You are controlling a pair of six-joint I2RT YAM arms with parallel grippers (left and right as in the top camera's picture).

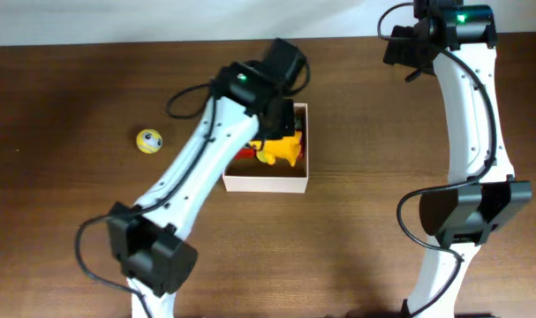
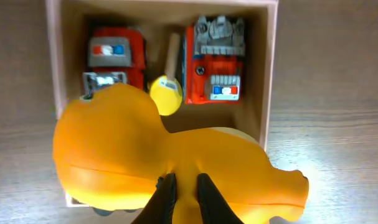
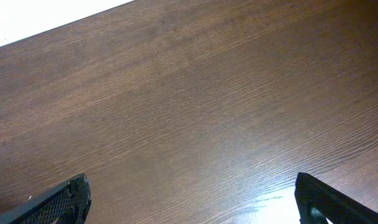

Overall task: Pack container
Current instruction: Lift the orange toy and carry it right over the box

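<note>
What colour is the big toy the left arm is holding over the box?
The toy is plain orange-yellow; the left wrist view shows it best.

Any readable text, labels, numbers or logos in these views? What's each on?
None readable in any view.
Red truck with grey rack, in the container: blue-red sticker, blurred, no letters.
Other red truck: stickers, blurred, no letters.
Yellow ball: dark marking, too small to read.
Orange toy: nothing printed visible.

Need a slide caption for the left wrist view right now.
The left gripper pinches an orange toy over the container, two red fire trucks lying inside.
</note>
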